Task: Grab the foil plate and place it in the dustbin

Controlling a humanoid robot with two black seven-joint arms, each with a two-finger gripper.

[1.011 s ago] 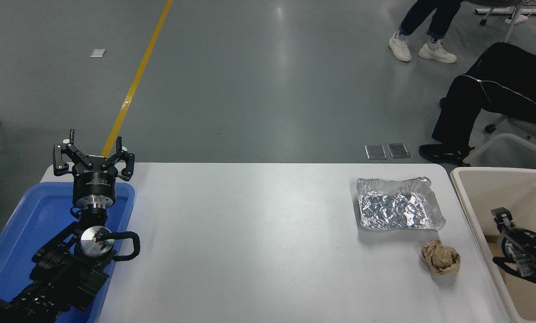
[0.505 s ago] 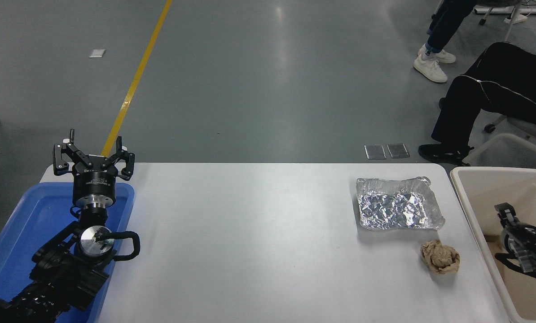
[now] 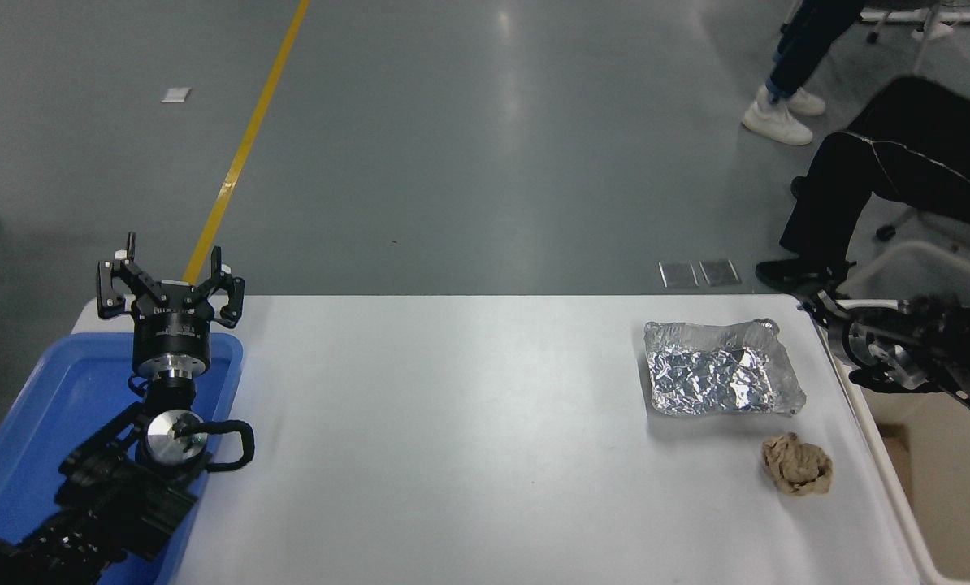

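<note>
I count one foil plate (image 3: 722,370) on the white table (image 3: 452,422), lying flat toward the far right corner, its crinkled rim up and nothing touching it. One crumpled brown paper ball (image 3: 797,464) sits just beside it on the near side, apart from it. One dustbin (image 3: 899,487) stands off the table's right edge; I see only part of its cream rim and inside wall, the rest cut by the frame and covered by my right arm. One blue tray (image 3: 38,422) sits at the table's left end, partly under my left arm and cut off at the lower left.

Two arms are in view. My left gripper (image 3: 172,280) is parked over the far end of the blue tray, fingers spread apart and holding nothing. My right gripper (image 3: 826,313) comes in from the right edge, above the dustbin's far end, with its tip near the table's far right corner, just beside the foil plate's far right corner but not on it. It is blurred and dark against the floor behind, so I cannot tell whether its fingers are spread or closed.

Two people show at the top right, only in part: one pair of legs in dark trousers and white shoes (image 3: 777,118), and one seated leg in black trousers (image 3: 883,175) with a black shoe, the bodies cut off. Two small grey plates (image 3: 700,273) lie on the floor beyond the table, and one yellow line (image 3: 245,146) crosses it.
</note>
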